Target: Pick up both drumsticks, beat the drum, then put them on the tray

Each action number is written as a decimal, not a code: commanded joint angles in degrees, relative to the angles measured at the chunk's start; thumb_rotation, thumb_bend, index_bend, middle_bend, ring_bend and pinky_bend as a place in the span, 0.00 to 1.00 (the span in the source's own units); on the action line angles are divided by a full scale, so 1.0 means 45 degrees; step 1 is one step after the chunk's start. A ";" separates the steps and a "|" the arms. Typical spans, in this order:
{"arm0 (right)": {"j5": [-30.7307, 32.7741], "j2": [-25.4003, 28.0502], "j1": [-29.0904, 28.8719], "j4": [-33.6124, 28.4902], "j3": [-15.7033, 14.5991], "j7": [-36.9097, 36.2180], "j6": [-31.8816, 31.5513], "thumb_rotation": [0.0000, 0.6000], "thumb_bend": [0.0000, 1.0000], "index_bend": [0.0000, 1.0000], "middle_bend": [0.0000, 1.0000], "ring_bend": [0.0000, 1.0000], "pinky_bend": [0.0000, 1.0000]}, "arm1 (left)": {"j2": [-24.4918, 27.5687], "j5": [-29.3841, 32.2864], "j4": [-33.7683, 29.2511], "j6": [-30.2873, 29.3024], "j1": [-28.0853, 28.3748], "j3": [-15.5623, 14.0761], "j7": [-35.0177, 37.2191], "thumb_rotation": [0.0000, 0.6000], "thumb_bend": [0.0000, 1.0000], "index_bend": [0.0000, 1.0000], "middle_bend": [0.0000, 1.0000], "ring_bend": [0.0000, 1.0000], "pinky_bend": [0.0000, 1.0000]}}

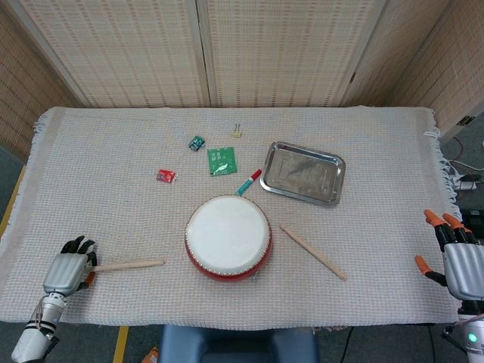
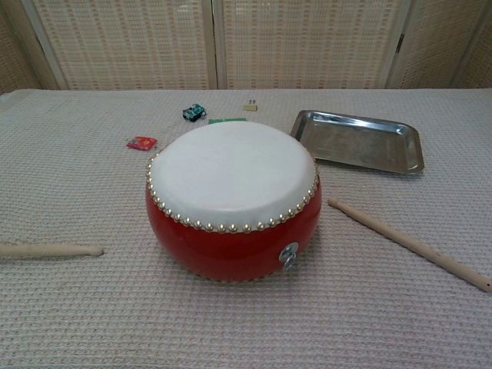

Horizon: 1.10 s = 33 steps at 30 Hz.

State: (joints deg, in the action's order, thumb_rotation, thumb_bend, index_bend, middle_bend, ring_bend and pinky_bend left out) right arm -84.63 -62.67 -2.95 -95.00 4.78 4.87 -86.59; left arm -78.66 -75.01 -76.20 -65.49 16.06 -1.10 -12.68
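The red drum with its white skin stands at the front middle of the cloth, and fills the centre of the chest view. The left drumstick lies nearly level to the drum's left, also seen low on the left. My left hand curls its fingers around that stick's outer end near the table's front-left corner. The right drumstick lies slanted to the right of the drum. My right hand hangs off the table's right edge, fingers spread, holding nothing. The steel tray sits behind the drum, to the right.
Behind the drum lie a red-and-teal marker, a green packet, a small red packet, a teal toy and a binder clip. A woven screen closes off the back.
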 commanded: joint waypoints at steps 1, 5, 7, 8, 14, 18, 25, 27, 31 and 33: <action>-0.0007 -0.0014 -0.0027 -0.0034 -0.0010 -0.0018 0.0054 1.00 0.18 0.11 0.22 0.10 0.26 | -0.0007 -0.0023 0.0199 -0.0201 -0.0130 0.0108 0.0312 1.00 0.39 0.50 0.15 0.03 0.12; -0.0046 0.0047 -0.0080 -0.0108 0.0003 -0.0091 0.0111 1.00 0.17 0.11 0.22 0.10 0.26 | -0.0081 0.0318 0.0141 -0.0068 -0.0042 0.0343 -0.0069 1.00 0.39 0.28 0.11 0.02 0.12; -0.0077 0.0102 -0.0084 -0.0152 0.0008 -0.0119 0.0095 1.00 0.17 0.11 0.22 0.10 0.26 | 0.0034 0.0490 -0.0256 0.0078 0.0031 0.0437 -0.0230 1.00 0.39 0.22 0.10 0.02 0.12; -0.0079 0.0122 -0.0081 -0.0168 0.0017 -0.0133 0.0078 1.00 0.17 0.11 0.22 0.10 0.26 | 0.0074 0.0504 -0.0475 0.0091 0.0053 0.0479 -0.0194 1.00 0.39 0.20 0.09 0.01 0.11; -0.0109 0.0086 -0.0070 -0.0102 0.0006 -0.0296 0.0051 1.00 0.17 0.11 0.22 0.10 0.26 | -0.0072 0.0336 -0.1471 0.0253 0.0239 0.0557 0.0091 1.00 0.39 0.26 0.10 0.01 0.11; -0.0135 0.0122 -0.0042 -0.0087 -0.0002 -0.0375 0.0000 1.00 0.17 0.11 0.22 0.10 0.26 | -0.0541 0.0479 -0.1577 0.0314 0.0364 0.0695 -0.0016 1.00 0.39 0.32 0.10 0.01 0.11; -0.0158 0.0155 0.0023 -0.0086 -0.0036 -0.0488 -0.0074 1.00 0.18 0.11 0.22 0.10 0.26 | -0.1319 0.1124 -0.1352 0.0534 0.0561 0.0964 -0.0443 1.00 0.39 0.36 0.10 0.01 0.11; -0.0138 0.0171 0.0031 -0.0104 -0.0022 -0.0489 -0.0091 1.00 0.18 0.11 0.22 0.10 0.26 | -0.1394 0.1203 -0.1338 0.0548 0.0588 0.1004 -0.0458 1.00 0.39 0.38 0.10 0.01 0.12; -0.0127 0.0161 0.0093 -0.0070 -0.0045 -0.0550 -0.0149 1.00 0.17 0.11 0.22 0.10 0.26 | -0.1644 0.1308 -0.1139 0.0606 0.0678 0.1071 -0.0460 1.00 0.39 0.41 0.12 0.02 0.12; -0.0098 0.0169 0.0095 -0.0075 -0.0040 -0.0561 -0.0133 1.00 0.17 0.11 0.22 0.10 0.26 | -0.1765 0.1398 -0.1015 0.0677 0.0733 0.1119 -0.0454 1.00 0.39 0.44 0.13 0.03 0.12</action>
State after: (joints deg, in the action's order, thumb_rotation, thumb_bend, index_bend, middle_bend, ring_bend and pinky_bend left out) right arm -85.08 -61.92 -2.52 -95.33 4.60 2.34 -87.20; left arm -86.39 -68.90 -80.97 -62.58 19.22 3.81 -14.74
